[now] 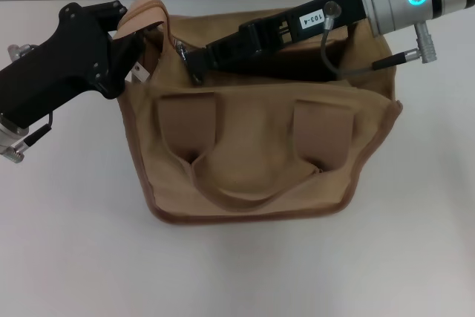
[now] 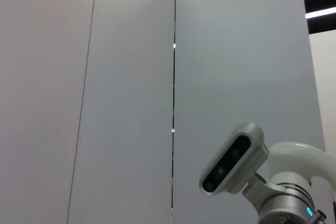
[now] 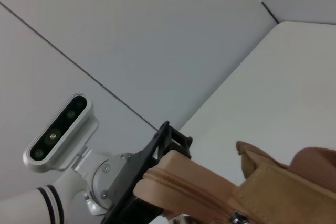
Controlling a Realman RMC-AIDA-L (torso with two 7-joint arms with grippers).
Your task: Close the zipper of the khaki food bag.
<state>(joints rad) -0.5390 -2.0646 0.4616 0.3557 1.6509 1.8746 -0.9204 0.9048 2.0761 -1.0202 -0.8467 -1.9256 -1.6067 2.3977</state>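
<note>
Zipper slider (image 1: pixel 180 51) at bag's (image 1: pixel 260 161) 11 o'clock corner — right claw (image 1: pixel 194 68) beside it, left claw (image 1: pixel 122 50) clenching that corner; right's grip unclear.

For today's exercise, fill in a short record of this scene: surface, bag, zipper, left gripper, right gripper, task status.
Surface: plain white table
Bag: boxy khaki canvas food bag with two wide light-brown handle straps
Zipper: small silver metal slider at the bag's top left end
Left gripper: black left gripper clamping the bag's left top corner
Right gripper: black right gripper at the slider
Task status: bag top gaping open on the right
</note>
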